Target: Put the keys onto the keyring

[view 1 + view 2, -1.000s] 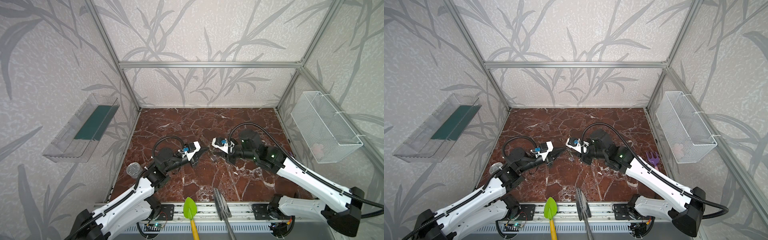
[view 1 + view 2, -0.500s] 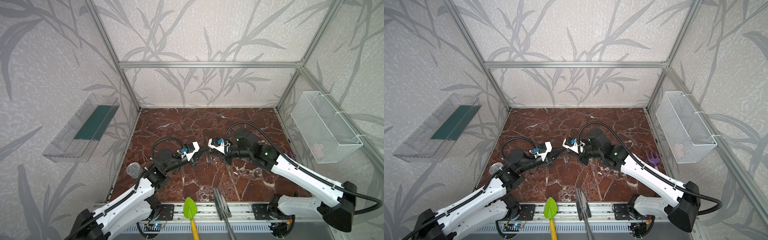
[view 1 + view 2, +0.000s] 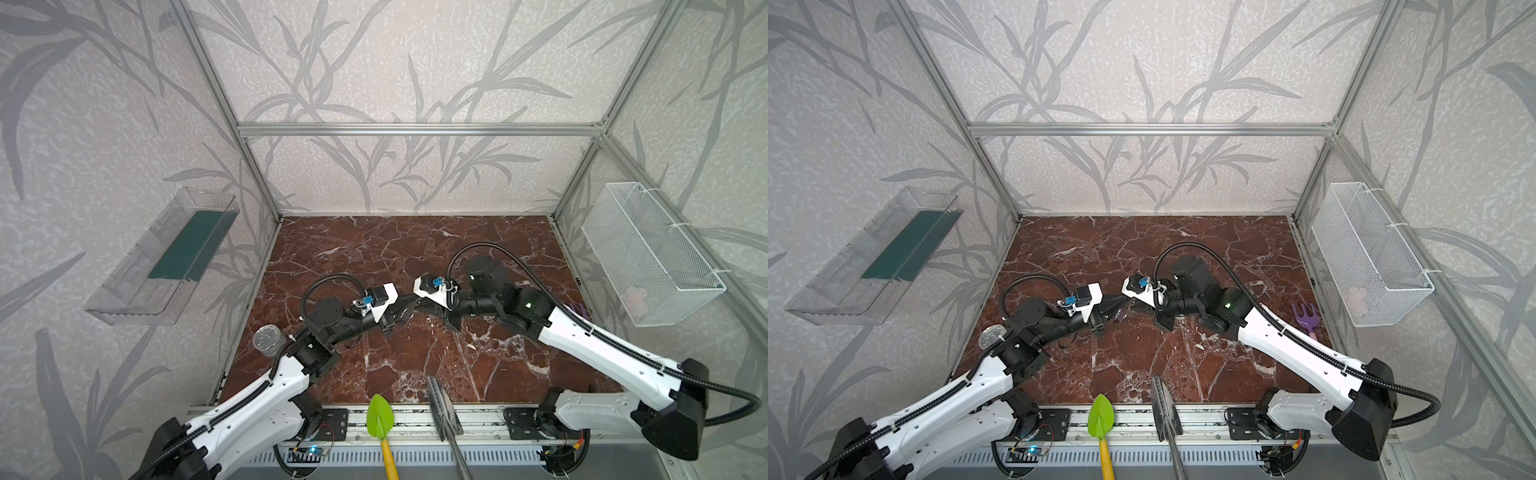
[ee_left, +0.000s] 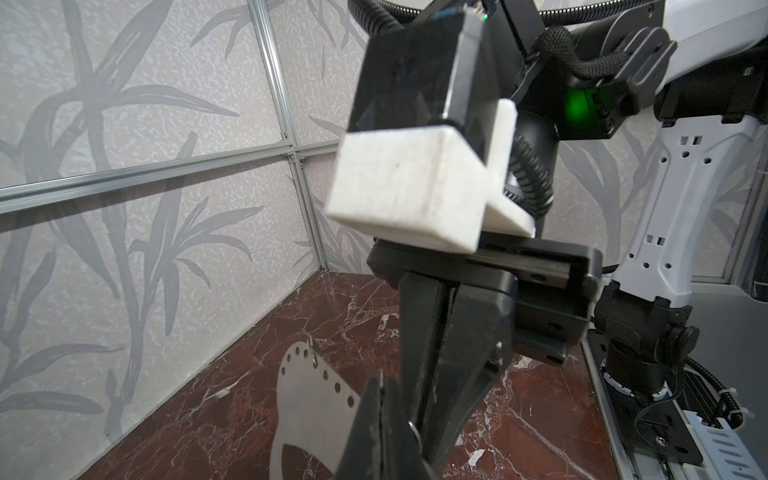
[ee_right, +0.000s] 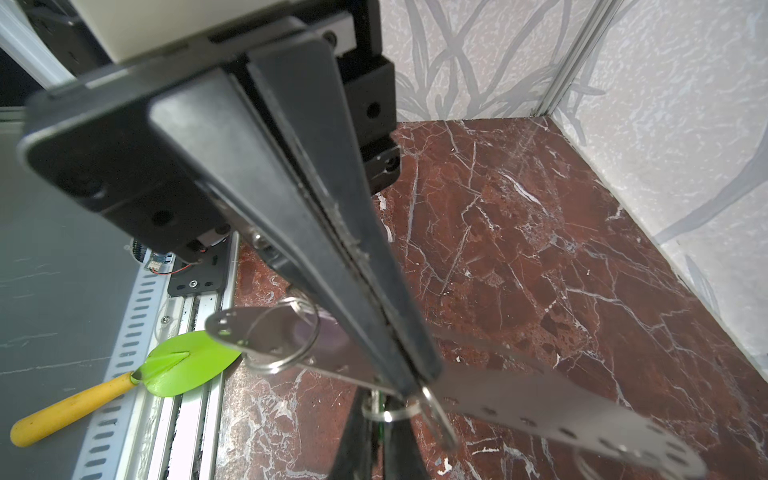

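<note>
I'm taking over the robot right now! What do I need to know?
Right end effector: shut on a small ring at its tips, in the air.
Left end effector: shut, tips close against the right one's; the keyring's flat tag is at its tips.
Lilac key: hangs beside the tag, seemingly on a ring already.
Green key: not clearly in view.
Left to do: check that the lilac one is really threaded, then find and thread the green one.
</note>
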You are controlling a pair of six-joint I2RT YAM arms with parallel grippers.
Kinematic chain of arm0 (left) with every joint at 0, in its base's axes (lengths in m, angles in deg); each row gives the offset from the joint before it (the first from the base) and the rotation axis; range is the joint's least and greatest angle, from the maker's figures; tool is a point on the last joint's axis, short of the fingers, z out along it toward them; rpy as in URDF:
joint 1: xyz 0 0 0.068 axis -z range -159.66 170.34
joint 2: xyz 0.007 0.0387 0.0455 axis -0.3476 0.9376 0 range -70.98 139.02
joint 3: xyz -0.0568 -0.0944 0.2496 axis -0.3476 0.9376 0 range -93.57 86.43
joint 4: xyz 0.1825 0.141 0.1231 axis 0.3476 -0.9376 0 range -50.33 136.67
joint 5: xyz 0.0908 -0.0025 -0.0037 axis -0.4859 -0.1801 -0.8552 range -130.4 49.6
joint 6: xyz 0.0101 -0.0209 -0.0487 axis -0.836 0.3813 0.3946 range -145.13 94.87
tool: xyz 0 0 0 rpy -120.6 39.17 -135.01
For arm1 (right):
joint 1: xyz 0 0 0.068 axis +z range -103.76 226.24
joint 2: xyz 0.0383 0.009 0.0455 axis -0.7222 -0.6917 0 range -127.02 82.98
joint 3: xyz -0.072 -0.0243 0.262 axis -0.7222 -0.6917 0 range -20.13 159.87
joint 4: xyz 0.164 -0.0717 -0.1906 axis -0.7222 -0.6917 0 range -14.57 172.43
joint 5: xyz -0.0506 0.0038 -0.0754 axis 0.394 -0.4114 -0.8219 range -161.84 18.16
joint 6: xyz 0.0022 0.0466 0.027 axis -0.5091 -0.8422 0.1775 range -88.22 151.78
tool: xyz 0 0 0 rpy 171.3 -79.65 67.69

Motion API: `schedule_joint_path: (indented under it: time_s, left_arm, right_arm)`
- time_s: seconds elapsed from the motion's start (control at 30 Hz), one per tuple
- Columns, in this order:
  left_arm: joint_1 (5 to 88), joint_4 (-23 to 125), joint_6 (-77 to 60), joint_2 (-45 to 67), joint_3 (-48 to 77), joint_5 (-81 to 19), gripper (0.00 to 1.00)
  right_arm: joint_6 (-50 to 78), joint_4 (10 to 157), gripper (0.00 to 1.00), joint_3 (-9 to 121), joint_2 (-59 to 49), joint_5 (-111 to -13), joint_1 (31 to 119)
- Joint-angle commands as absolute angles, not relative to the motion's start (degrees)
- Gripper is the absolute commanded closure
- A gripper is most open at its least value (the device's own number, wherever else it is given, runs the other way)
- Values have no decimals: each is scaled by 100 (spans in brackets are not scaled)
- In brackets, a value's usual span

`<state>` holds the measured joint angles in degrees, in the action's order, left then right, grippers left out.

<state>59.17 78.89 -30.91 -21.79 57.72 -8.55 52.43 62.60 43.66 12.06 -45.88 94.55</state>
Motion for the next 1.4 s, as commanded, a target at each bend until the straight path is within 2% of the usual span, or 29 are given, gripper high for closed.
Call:
schedule_joint_path:
  time_s: [0.0,0.63,1.0,1.37]
  left_arm:
    - [5893,8200,-3023,-2231,5824,-720,100]
    - [5895,8086,-2962,-2289,5859,-652,100]
    - [5896,7865,-3105,-2284,5823,-823,100]
    - [5893,7765,-3146,-2243,5778,-828,100]
  right_arm:
    - [5288,6249,100,4579,1166,-4363,9449]
    - [5147,6408,100,4621,1347,-5145,9397]
    - [5257,6261,100,4569,1609,-4795,9396]
    - [5384,5879,100,4721,1374,-4325,9405]
